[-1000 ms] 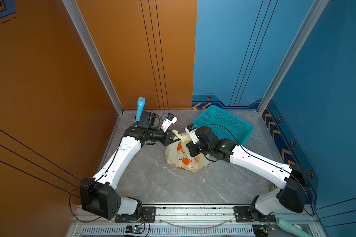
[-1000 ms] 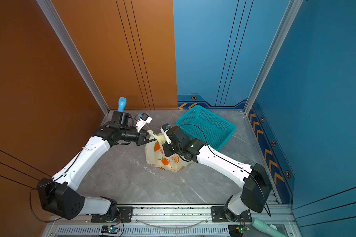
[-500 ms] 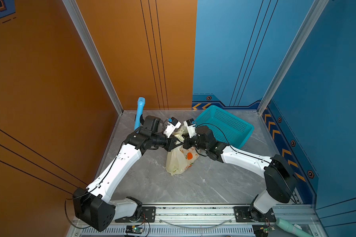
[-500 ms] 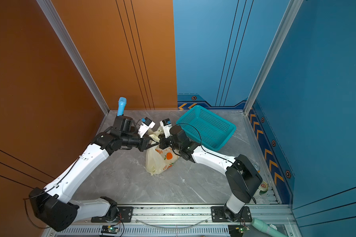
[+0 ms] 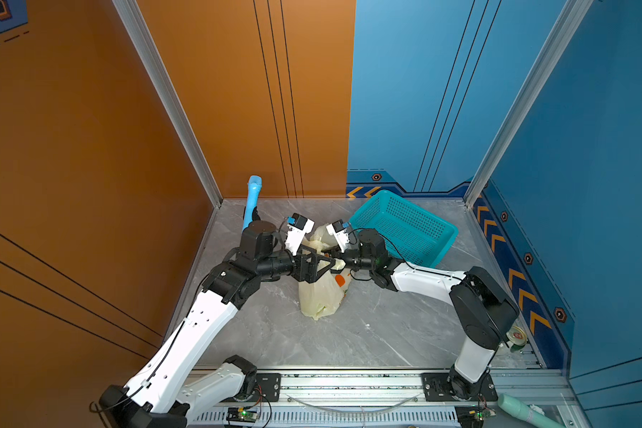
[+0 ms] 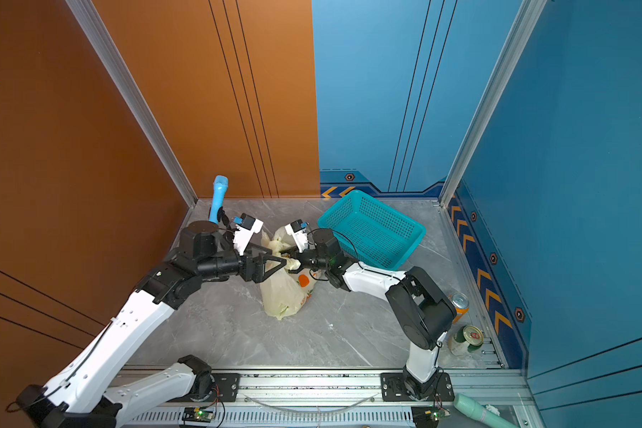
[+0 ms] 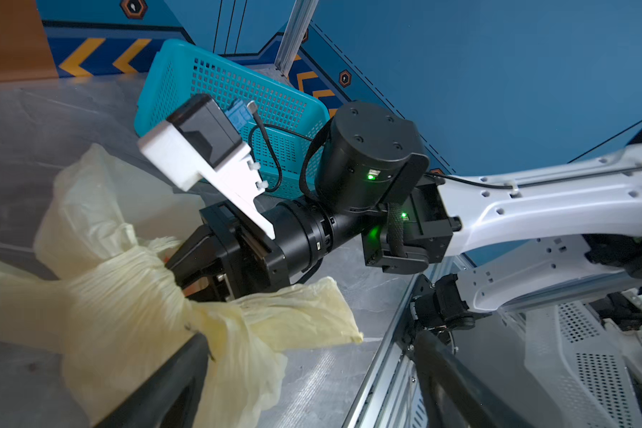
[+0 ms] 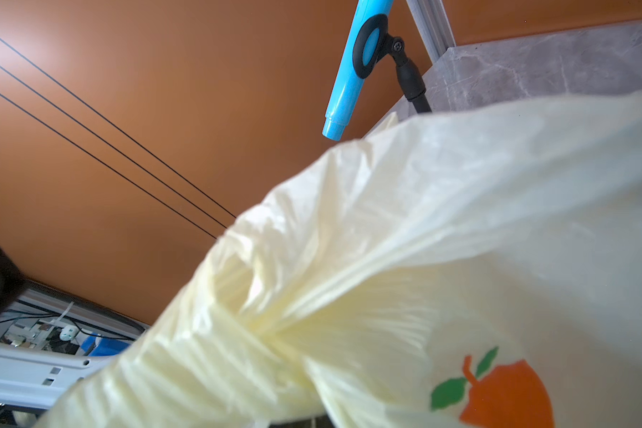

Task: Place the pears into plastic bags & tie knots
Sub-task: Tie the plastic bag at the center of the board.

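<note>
Pinching knotted bag [image 5: 321,300]: right fingers [image 7: 191,255]; left fingers [image 7: 164,385] apart.

The left arm [image 5: 201,326] and the right arm [image 5: 423,281] both reach toward the middle, and their wrists are nearly level, tip facing tip. The left arm is stretched long, and the left gripper [image 5: 328,265] has its jaws spread wide. The right arm is bent sharply at the elbow, and the right gripper [image 7: 177,278] is clamped on the twisted plastic bag [image 5: 319,296].

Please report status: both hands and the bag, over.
Left hand open at the knot. Right hand shut on the bag handles. Basket behind, not blocking.
</note>
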`<state>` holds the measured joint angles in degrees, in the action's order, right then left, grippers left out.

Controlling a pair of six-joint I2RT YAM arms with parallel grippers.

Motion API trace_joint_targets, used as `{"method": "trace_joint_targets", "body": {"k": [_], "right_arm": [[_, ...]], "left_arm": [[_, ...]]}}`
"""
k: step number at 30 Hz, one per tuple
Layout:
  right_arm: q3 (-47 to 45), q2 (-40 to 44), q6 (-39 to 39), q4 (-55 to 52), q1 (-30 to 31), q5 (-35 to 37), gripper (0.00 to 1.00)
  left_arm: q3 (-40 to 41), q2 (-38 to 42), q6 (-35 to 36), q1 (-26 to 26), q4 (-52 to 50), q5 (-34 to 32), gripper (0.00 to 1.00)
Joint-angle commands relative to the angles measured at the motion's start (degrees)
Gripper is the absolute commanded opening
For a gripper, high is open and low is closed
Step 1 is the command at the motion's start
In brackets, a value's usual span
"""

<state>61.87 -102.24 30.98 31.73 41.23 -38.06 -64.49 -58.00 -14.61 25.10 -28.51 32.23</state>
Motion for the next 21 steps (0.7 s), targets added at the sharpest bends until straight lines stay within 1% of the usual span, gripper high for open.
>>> {"method": "trace_joint_targets", "body": {"k": [1, 3, 4, 5, 6, 7, 9, 10, 12, 13, 15, 20, 21], "right_arm": [[1.68, -0.70, 0.48, 0.10, -0.08, -2.97, 0.00], [1.93, -0.85, 0.44, -0.17, -0.02, -2.93, 0.00], [2.05, -0.90, 0.48, -0.25, 0.06, -2.95, 0.00], [2.19, -1.00, 0.57, -0.33, 0.14, -2.92, 0.00], [2.31, -1.19, 0.57, -0.28, 0.23, -2.85, 0.00], [2.43, -1.44, 0.66, -0.24, 0.46, -2.61, 0.00], [2.93, -2.26, 1.04, -0.16, 0.77, -1.95, 0.00], [3.23, -2.72, 1.37, 0.39, 1.04, -1.70, 0.00], [3.93, -3.62, 2.26, 1.48, 1.45, -0.61, 0.00], [4.41, -4.21, 2.93, 2.47, 1.70, -0.15, 0.00], [4.96, -5.14, 4.72, 5.09, 2.13, 1.59, 0.00], [6.88, -9.05, 11.56, 16.20, 3.06, 5.48, 0.00], [7.34, -10.07, 13.23, 18.98, 3.13, 5.76, 0.00]], "left_arm": [[1.46, 3.27, -1.05, -2.37, -1.24, -2.59, 0.92], [2.39, 4.76, -1.33, -4.07, -1.67, -3.16, 0.91], [2.67, 5.43, -1.47, -4.80, -2.14, -4.60, 0.89], [2.83, 5.69, -1.64, -5.39, -2.89, -6.54, 0.83], [2.94, 5.83, -2.03, -6.02, -3.75, -9.48, 0.74], [3.01, 5.58, -2.45, -6.60, -4.68, -12.53, 0.61], [3.18, 3.94, -3.75, -8.42, -5.63, -14.86, 0.42], [3.31, 2.50, -4.36, -9.48, -5.59, -13.09, 0.36], [3.25, -0.90, -4.93, -10.05, -4.99, -8.02, 0.27], [3.19, -2.52, -5.02, -9.76, -4.57, -5.64, 0.24], [3.71, -4.88, -5.07, -8.76, -3.00, -2.38, 0.21], [5.07, -8.68, -5.81, -7.92, -0.11, 2.23, 0.16], [6.77, -9.19, -5.86, -7.89, 0.41, 3.68, 0.15]]}}
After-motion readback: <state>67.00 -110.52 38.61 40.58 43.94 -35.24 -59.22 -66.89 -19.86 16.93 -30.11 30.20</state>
